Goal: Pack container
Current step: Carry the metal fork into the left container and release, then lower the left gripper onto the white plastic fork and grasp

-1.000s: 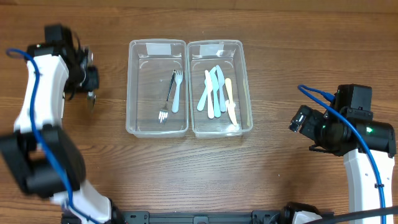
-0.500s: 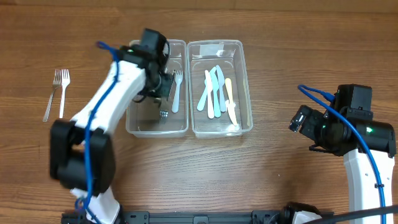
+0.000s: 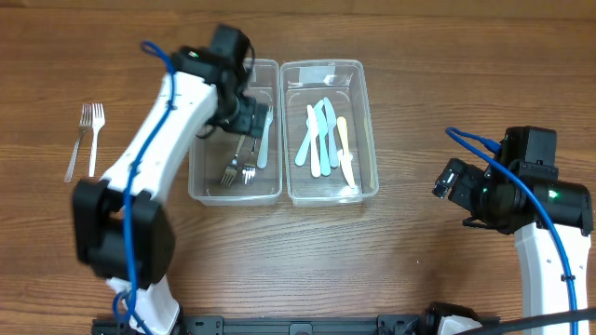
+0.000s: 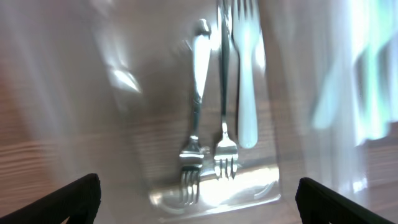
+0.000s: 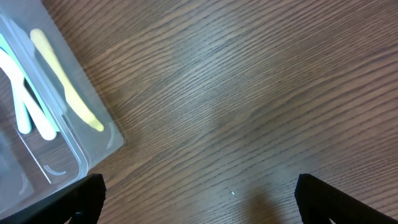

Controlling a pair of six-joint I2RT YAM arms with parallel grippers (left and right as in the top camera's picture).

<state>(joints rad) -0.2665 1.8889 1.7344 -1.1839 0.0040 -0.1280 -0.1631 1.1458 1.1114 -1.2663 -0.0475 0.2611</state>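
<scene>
currently: left gripper [image 3: 244,115] spread empty over fork tub [image 3: 209,140], right gripper [image 5: 199,198] likewise spread; rise clear of tub rim, then fetch table forks [image 3: 92,140] left of tub.

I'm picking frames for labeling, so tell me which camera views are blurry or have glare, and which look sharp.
Left wrist view: smeared and soft, the metal forks lack clean edges, and there is bright glare on the floor of the fork container. Right wrist view: wood grain of the table crisp, no glare. Overhead view: sharp, evenly lit.
</scene>
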